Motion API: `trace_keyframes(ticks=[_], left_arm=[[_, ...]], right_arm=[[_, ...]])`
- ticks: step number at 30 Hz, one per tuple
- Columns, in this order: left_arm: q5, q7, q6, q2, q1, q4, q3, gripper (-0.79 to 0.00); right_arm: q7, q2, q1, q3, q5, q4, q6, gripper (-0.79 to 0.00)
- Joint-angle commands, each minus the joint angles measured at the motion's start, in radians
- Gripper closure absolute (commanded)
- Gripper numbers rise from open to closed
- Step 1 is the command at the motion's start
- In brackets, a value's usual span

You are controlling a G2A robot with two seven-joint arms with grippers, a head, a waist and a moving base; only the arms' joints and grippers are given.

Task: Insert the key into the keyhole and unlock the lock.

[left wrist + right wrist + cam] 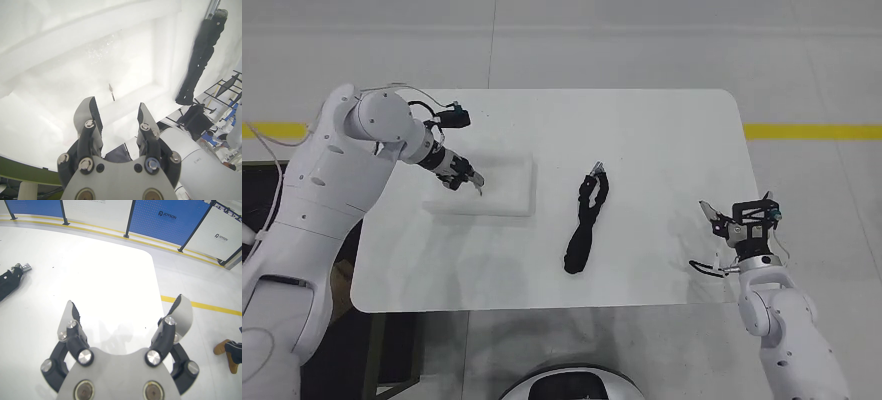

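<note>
A small metal key [111, 92] lies flat in the recess of a white foam tray [504, 180] at the table's left. My left gripper [471, 182] [117, 105] hovers open just above the tray, the key a little beyond its fingertips. The lock [587, 220] is a long chain in a black fabric sleeve with a silver metal end [597, 167], lying in the middle of the table; it is also in the left wrist view [203, 56] and the right wrist view [9, 279]. My right gripper [714, 240] [125, 303] stands open over the table's right front edge, holding nothing.
The white table [672, 150] has rounded corners and bare surface between the lock and the right gripper. Yellow floor tape [812, 131] runs behind the table. A person's shoe [226, 351] is on the floor beside the table's right side.
</note>
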Motion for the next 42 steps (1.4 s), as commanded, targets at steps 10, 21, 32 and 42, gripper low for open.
trace_keyframes(ticks=[10, 21, 32, 42], left_arm=[[-0.056, 0.000, 0.005, -0.002, -0.037, 0.049, 0.073, -0.409], [-0.033, 0.091, -0.016, -0.035, -0.035, 0.111, 0.083, -0.314], [-0.006, 0.080, -0.005, -0.074, -0.056, 0.172, 0.102, 0.000], [0.092, 0.030, 0.025, -0.066, -0.083, 0.074, 0.058, 0.000]], right_arm=[[0.000, 0.000, 0.000, 0.000, 0.000, 0.000, 0.000, -0.785], [0.000, 0.000, 0.000, 0.000, 0.000, 0.000, 0.000, -0.785], [0.000, 0.000, 0.000, 0.000, 0.000, 0.000, 0.000, -0.785], [0.000, 0.000, 0.000, 0.000, 0.000, 0.000, 0.000, -0.785]])
